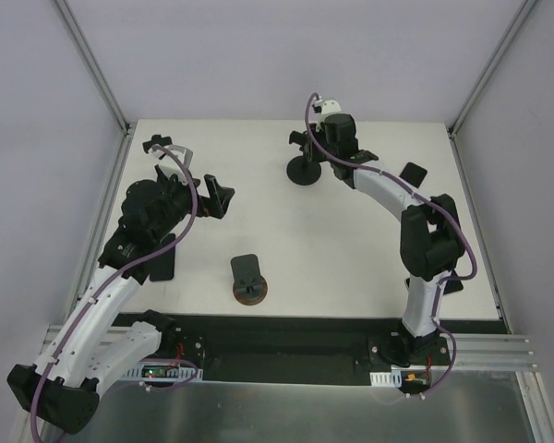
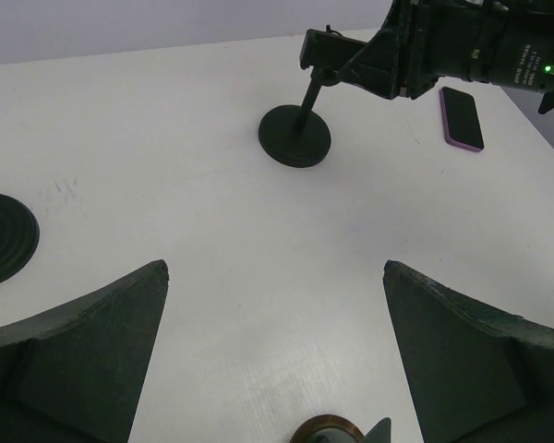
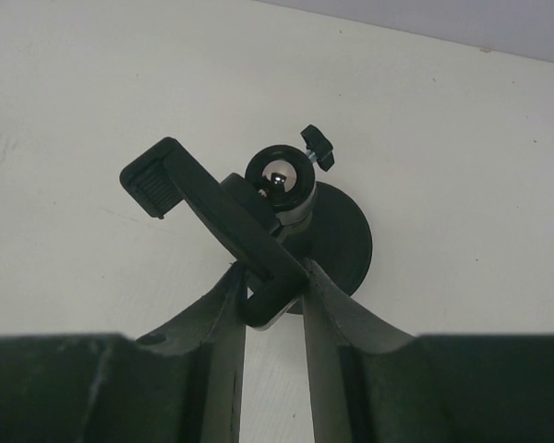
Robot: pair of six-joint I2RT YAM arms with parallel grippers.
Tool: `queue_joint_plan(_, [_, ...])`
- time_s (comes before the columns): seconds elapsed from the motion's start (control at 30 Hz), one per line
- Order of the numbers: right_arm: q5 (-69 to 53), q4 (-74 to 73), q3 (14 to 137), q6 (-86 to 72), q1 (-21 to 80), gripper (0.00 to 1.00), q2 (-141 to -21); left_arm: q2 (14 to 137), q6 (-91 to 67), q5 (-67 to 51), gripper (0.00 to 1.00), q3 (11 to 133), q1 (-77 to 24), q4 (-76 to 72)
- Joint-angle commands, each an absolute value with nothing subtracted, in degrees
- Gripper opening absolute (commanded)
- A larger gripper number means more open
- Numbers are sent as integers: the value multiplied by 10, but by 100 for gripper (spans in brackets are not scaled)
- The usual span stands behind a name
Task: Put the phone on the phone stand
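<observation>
Jaws of my right gripper (image 3: 271, 277) are pinched shut on the lower end of the cradle bar (image 3: 189, 194) of the phone stand (image 3: 340, 242), which sits at the far middle of the table (image 1: 369, 268). My left gripper (image 2: 275, 269) hangs spread wide with nothing between its fingers, looking across at that same stand from the left. The phone (image 2: 462, 117), in a purple-edged case, lies flat on the table to the right of the stand, near my right forearm and touching neither gripper.

As I judge it, the step in hand is setting the stand up before any phone goes on it, so care matters more than speed. I hold the bar near one end, so a push is likely to swing it about the ball joint (image 3: 277, 180) rather than shift the round base. I should move slowly and watch that the base neither tips nor skates. I cannot tell from here whether the small wing knob (image 3: 317, 146) is tight, so the cradle may be stiff or may flop. The best aim is a cradle facing up with its hooked end (image 3: 150, 185) unobstructed. I should then release cleanly without dragging the bar, and the phone is a short reach to the right. The other stand (image 1: 249, 288), with the brownish base near my arm bases, is best left alone.
</observation>
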State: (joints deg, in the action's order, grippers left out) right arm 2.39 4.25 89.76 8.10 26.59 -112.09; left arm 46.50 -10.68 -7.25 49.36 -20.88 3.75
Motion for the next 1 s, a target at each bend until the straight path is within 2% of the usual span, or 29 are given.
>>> queue_joint_plan(0.0, [5, 53, 861, 126, 276, 1, -1026, 485, -112, -111, 99, 514, -205, 27])
queue_joint_plan(0.33, [-240, 94, 678, 217, 286, 1, -885, 545, -141, -222, 98, 535, -205, 29])
queue_joint_plan(0.6, [-341, 42, 681, 279, 286, 1, -904, 563, -149, -269, 98, 548, -208, 35])
queue_joint_plan(0.63, [-340, 45, 683, 276, 286, 3, -906, 569, -149, -266, 98, 550, -207, 36])
queue_joint_plan(0.67, [-335, 41, 686, 274, 286, 11, -911, 572, -151, -265, 98, 553, -208, 42])
queue_joint_plan(0.73, [-333, 28, 700, 274, 287, 15, -913, 579, -156, -278, 98, 559, -209, 47])
queue_joint_plan(0.87, [-322, 23, 693, 274, 291, 31, -899, 579, -160, -293, 98, 562, -211, 50])
queue_joint_plan(0.9, [-311, 23, 693, 271, 293, 39, -897, 580, -160, -290, 98, 563, -210, 51])
queue_joint_plan(0.93, [-299, 23, 693, 267, 294, 52, -896, 578, -158, -288, 98, 565, -211, 52])
queue_joint_plan(0.97, [-269, 23, 695, 261, 294, 55, -891, 579, -156, -287, 98, 565, -211, 54])
